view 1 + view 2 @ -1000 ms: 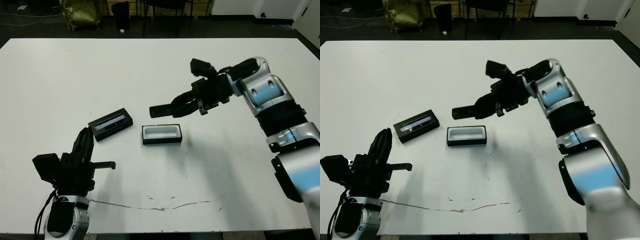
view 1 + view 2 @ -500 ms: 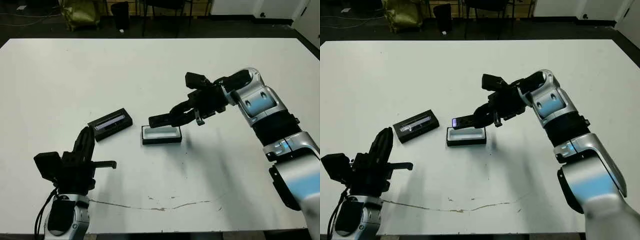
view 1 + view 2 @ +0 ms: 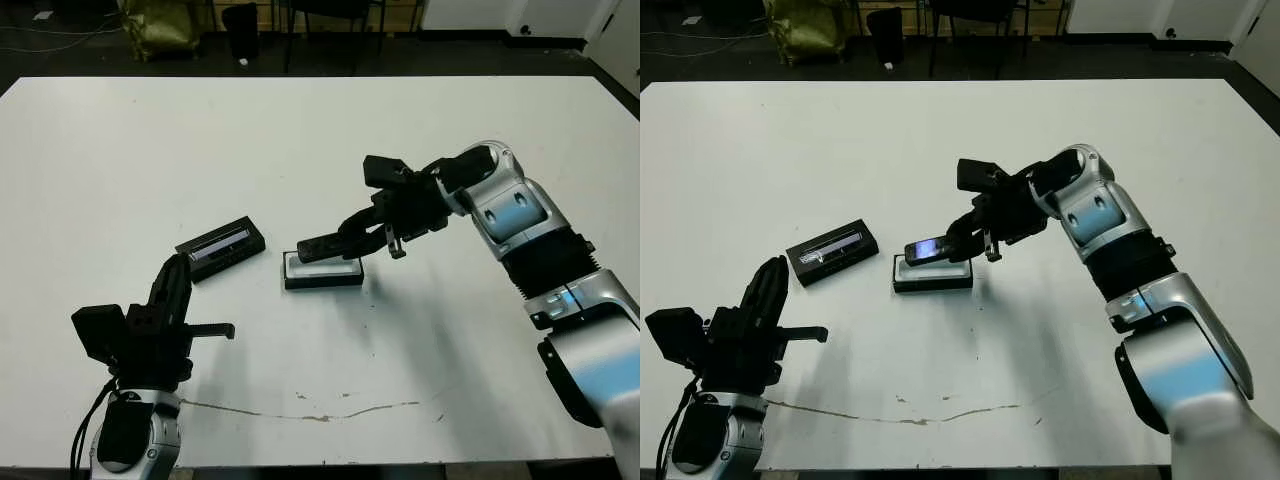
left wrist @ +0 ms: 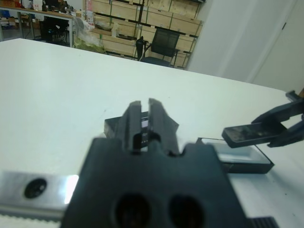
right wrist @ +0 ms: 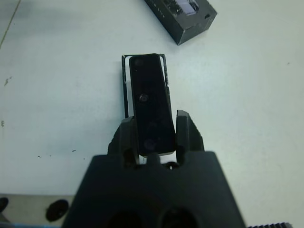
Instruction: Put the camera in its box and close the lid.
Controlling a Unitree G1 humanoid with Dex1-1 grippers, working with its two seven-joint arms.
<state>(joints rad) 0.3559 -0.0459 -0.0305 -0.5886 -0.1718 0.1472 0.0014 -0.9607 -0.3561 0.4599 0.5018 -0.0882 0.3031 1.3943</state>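
We note the right hand (image 3: 375,232) clamped on one end of the camera (image 3: 931,248), fingers pressed against its two long sides. The camera hangs just above the box (image 3: 323,271), lengthwise along it, free end tilted a little downward. In the right wrist view it lines up closely with the opening. Whether its free end already touches the box rim we cannot tell.

Placement on the white desk (image 3: 300,140), reading the head view as a clock face: box near centre, lid (image 3: 221,246) just beside it at about 9 o'clock, lying at a slant with its silvery strip up and apart from the box. Left hand (image 3: 178,300) low at about 7 o'clock, well apart from the box but with its fingertips close to the lid, holding nothing. In the left wrist view its fingers (image 4: 134,118) stand nearly together with only a narrow slit between them.

Progress, as we judge it: camera picked up and brought over the box, not yet seated. Remaining — lower it in, release, fetch the lid, set it on the box.

Hard to make out:
- the box interior, mostly covered by the camera in the right wrist view;
- the grasped end of the camera, hidden between the fingers;
- the pale bluish patch shows at the free end in the right eye view only — in the left eye view that end reads plain black.
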